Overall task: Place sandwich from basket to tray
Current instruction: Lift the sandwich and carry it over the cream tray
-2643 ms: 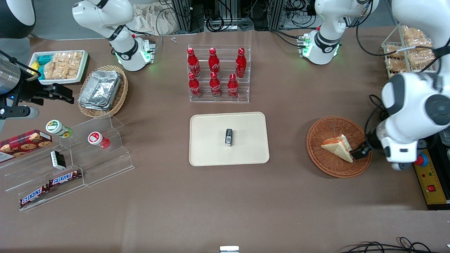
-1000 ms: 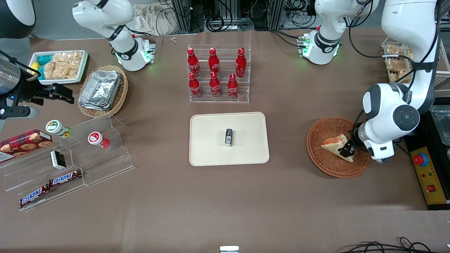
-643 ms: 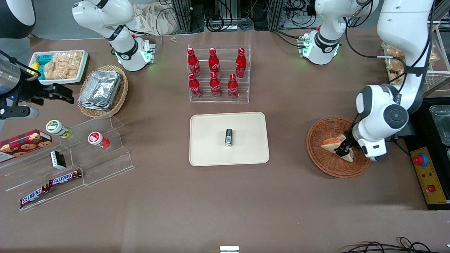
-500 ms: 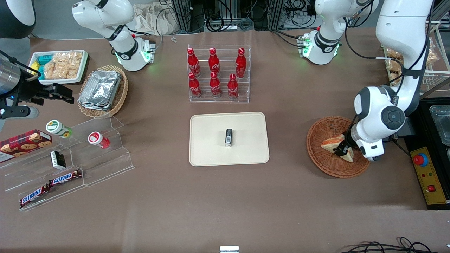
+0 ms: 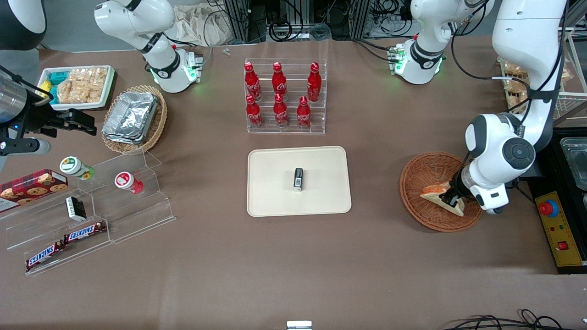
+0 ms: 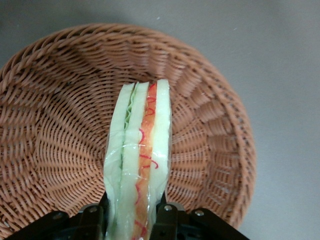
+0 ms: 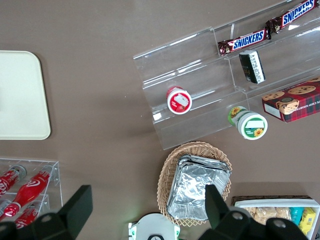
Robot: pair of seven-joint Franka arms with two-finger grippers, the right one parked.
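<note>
The tool [image 5: 451, 200] was down inside the round reddish-brown basket [image 5: 415, 181], toward the working arm's end of the bench [image 5: 293, 256], and its fingers [image 6: 95, 217] were pinching the sandwich [image 5: 438, 191] by its wide end. In the wrist view the sandwich [image 6: 140, 165] stood on edge between the two fingers, its bread, green and red-orange layers running away from the tool over the woven floor of the basket [image 6: 210, 125]. Whether it had left the wicker yet could not be told. The cream tray [image 5: 270, 201] lay well apart at the middle of the bench, with a small dark object [image 5: 298, 178] standing near its centre. The main risk I judged to be the grip itself: the wedge looked soft and wrapped in slick film, held only near one end, so it could sag, pivot or slide out during the lift and carry. Its drooping tip might also catch the basket's rim on the way out, and a careless drop could land it on the dark object.
</note>
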